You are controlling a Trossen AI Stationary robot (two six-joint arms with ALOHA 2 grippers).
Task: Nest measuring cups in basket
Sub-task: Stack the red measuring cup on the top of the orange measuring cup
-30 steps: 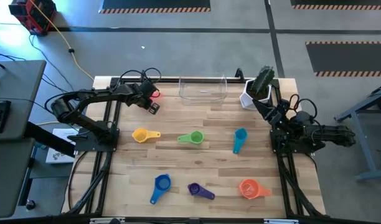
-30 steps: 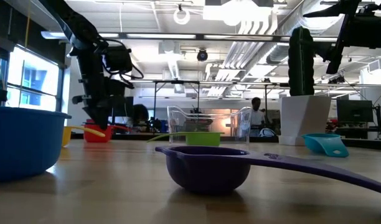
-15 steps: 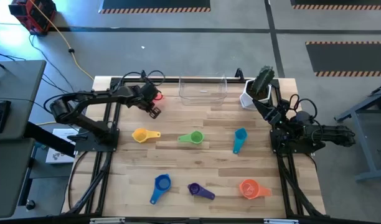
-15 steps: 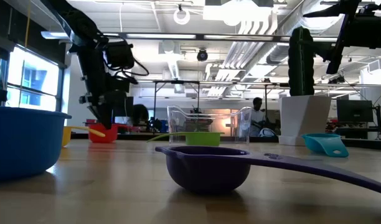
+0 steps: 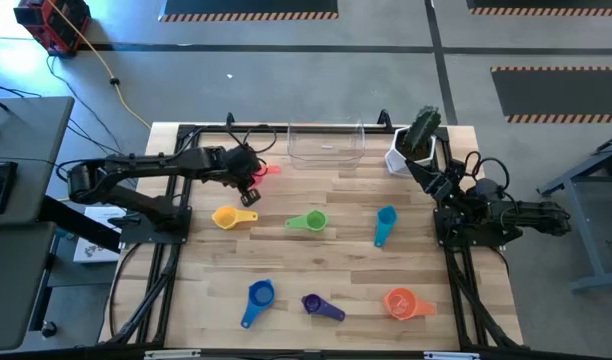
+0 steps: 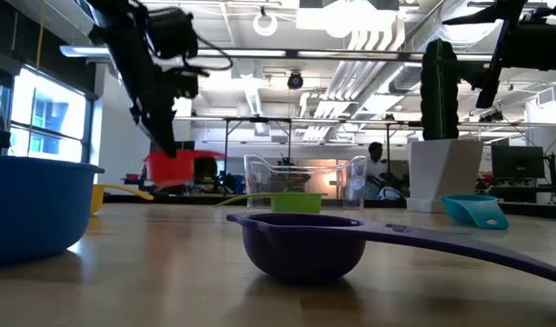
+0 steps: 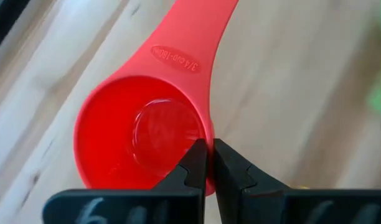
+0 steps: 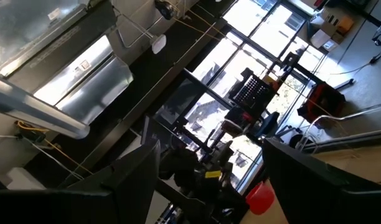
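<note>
Lifted since a second ago: red cup [image 6: 173,168] now hangs clear of the table, left gripper [image 7: 208,163] clenched on its rim, just left of the basket [image 5: 326,145]. Right gripper [image 5: 433,172] waits near the cactus pot [image 5: 404,155], fingers apart. Other cups, apparently six, lie scattered on the wood.

Your wooden table [image 5: 326,255] carried the clear basket [image 5: 326,146], a potted cactus [image 5: 414,140], and yellow [image 5: 229,217], green [image 5: 310,222], teal [image 5: 385,222], blue [image 5: 258,297], purple [image 5: 317,305] and orange [image 5: 403,302] cups.
</note>
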